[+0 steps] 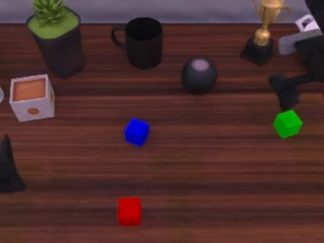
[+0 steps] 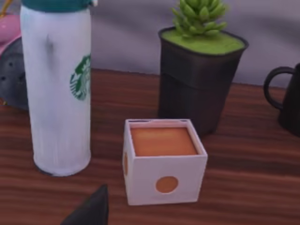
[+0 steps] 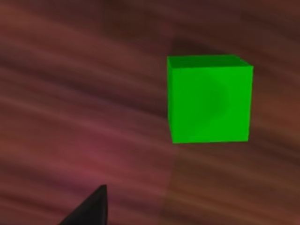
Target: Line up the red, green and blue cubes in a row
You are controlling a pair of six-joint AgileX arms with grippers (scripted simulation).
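The green cube point(image 1: 287, 123) sits near the table's right edge and shows right of centre in the right wrist view point(image 3: 209, 98). My right gripper point(image 1: 286, 97) hovers just behind it, open and holding nothing. Only one dark fingertip point(image 3: 91, 208) shows in that wrist view, apart from the cube. The blue cube point(image 1: 136, 131) lies near the table's middle. Closer to the front edge is the red cube point(image 1: 129, 211). My left gripper point(image 1: 7, 169) is parked at the left edge, open, one fingertip point(image 2: 91, 211) showing in its own view.
Along the back stand a potted succulent point(image 1: 54, 35), a black mug point(image 1: 142, 41), a dark round speaker point(image 1: 199, 75) and a gold trophy point(image 1: 264, 31). A white box with an orange-brown top point(image 1: 32, 97) sits at the left. A white tumbler point(image 2: 58, 89) stands beside it.
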